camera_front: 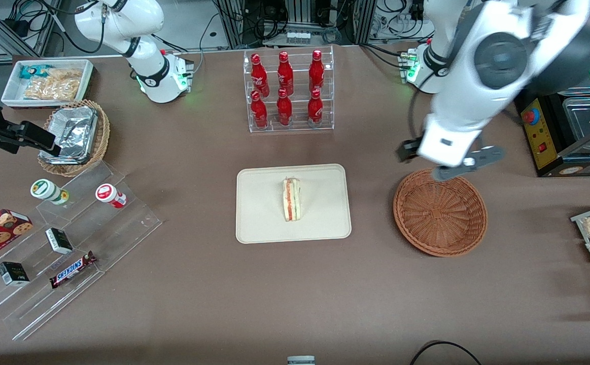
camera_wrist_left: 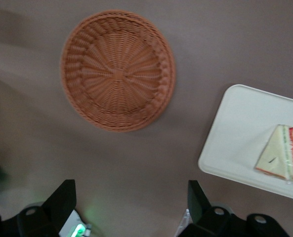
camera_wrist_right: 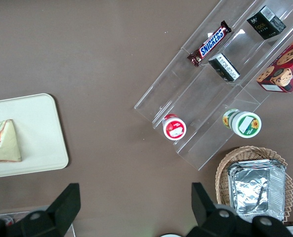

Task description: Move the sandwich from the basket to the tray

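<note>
Hand [camera_front: 444, 165] hangs above the basket [camera_front: 440, 212], fingers [camera_wrist_left: 62, 201] spread apart and holding nothing; sandwich [camera_front: 291, 199] lies on the tray [camera_front: 259, 213] beside it.

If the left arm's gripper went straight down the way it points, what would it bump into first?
Probably the bare table just beside the basket. The gripper points downward, open and empty, and hangs above the basket's edge. Depth is hard to judge, so it might clip the rim instead.
</note>
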Tool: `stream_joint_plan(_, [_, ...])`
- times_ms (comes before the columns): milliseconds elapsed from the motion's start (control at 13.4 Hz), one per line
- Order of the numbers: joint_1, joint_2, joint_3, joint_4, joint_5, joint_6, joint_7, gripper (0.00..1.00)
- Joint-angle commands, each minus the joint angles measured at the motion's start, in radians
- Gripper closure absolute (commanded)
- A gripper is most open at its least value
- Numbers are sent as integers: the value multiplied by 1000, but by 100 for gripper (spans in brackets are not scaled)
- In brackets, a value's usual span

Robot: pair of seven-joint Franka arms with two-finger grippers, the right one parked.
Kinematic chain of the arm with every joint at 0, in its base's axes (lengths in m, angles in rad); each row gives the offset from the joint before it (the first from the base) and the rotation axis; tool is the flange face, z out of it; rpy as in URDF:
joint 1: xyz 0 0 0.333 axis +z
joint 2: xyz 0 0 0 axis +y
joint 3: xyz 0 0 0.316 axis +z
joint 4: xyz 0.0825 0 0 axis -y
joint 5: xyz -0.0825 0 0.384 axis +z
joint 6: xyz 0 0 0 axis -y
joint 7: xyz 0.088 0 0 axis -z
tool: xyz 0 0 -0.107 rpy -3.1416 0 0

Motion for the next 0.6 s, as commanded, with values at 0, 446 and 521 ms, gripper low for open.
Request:
stream_joint_plan(0, [117,-84,-13,-32,-5,-79,192,0])
stream_joint_plan(446, [303,-227,-11,-147,-19,-120,548,0])
stream_joint_plan(521, [303,-216,-11,-123,-19,-110,548,0])
